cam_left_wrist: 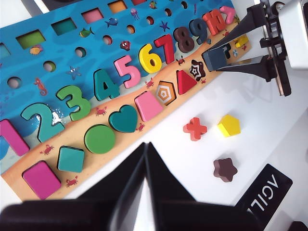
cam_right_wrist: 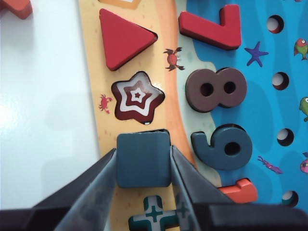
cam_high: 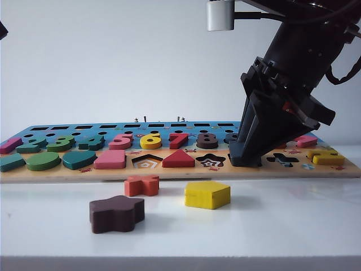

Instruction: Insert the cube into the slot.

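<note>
Two claws share a white bench with a wooden puzzle board. From the exterior camera, the right claw reaches down to the board's front edge at about 3 o'clock from the red triangle. Its wrist camera shows the right claw with both fingers pressed against opposite sides of the dark navy cube, gripping it. The cube sits over the square slot, only a thin dark sliver of which shows along one edge; whether the cube is fully seated cannot be told. That slot lies between the star recess and the cross recess, beside the dark 9. The left claw hangs above the bench off the board's front edge, away from the work, its fingers meeting at the tips, closed on nothing. Three loose blocks lie on the bench in front of the board: a red cross, a yellow pentagon and a brown flower block nearest the camera.
</note>
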